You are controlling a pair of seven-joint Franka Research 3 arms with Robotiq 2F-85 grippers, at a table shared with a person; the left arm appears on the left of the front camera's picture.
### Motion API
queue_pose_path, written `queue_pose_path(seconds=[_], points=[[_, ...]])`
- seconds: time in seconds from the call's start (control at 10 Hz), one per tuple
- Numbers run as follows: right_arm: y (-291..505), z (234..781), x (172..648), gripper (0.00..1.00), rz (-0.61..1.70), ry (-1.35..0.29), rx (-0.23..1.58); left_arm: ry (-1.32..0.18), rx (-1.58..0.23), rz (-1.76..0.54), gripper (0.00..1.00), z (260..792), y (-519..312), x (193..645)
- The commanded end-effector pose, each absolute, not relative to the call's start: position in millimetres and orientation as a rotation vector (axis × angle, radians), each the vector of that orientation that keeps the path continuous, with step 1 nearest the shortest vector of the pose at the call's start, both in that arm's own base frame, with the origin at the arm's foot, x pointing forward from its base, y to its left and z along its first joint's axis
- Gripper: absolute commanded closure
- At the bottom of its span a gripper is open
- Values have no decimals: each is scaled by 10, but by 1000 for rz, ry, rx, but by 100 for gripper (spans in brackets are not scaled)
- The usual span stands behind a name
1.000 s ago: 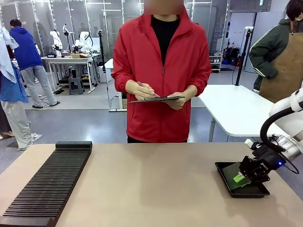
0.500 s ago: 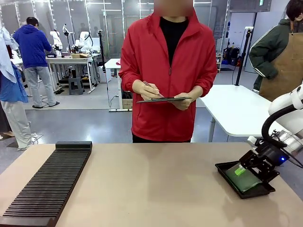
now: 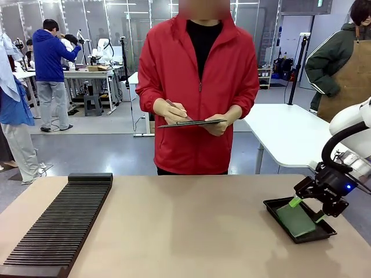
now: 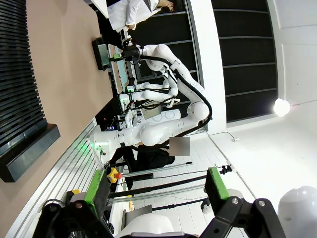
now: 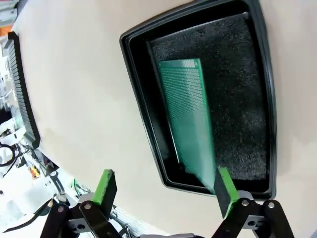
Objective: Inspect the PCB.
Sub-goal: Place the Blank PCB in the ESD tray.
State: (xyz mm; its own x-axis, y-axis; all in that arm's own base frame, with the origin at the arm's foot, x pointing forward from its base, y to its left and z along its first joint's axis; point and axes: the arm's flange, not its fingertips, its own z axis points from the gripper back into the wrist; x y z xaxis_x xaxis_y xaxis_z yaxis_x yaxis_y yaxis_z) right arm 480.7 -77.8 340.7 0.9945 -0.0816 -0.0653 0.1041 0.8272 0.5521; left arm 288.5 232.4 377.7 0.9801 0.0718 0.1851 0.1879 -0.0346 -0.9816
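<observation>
- At lower right of the front view, the PCB (image 3: 295,219) lies tilted inside the black tray (image 3: 272,205) — foam lining likely cushions it.
- Right gripper (image 3: 307,209) hovers over it, jaws spread wide, holding nothing.
- Left gripper (image 4: 157,191) — equally wide, empty.
- At upper centre, the person holds a tablet (image 3: 192,122), likely for notes.

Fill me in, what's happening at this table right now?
The right gripper hangs open just above the black tray, with the green PCB lying in the tray, not gripped. The left gripper is open, holding nothing. Across the table, a person in a red jacket writes on a tablet. A ribbed black rack sits untouched.
</observation>
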Motion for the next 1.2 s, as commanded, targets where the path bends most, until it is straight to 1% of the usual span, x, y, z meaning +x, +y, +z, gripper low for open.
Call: queue_pose_path(seconds=[0.0, 0.2, 0.4, 0.5, 1.1], points=[[-704, 3563, 4682, 0, -145, 3, 515, -195, -1598, -91, 0, 3806, 2345, 2871], [-675, 3672, 4606, 0, -133, -26, 503, -195, -1598, -91, 0, 3806, 2345, 2871], [-631, 3590, 4665, 0, -134, 17, 526, -195, -1598, -91, 0, 3806, 2345, 2871], [-746, 3694, 4654, 0, -108, -23, 542, -195, -1598, -91, 0, 3806, 2345, 2871], [-746, 3694, 4654, 0, -108, -23, 542, -195, -1598, -91, 0, 3806, 2345, 2871]])
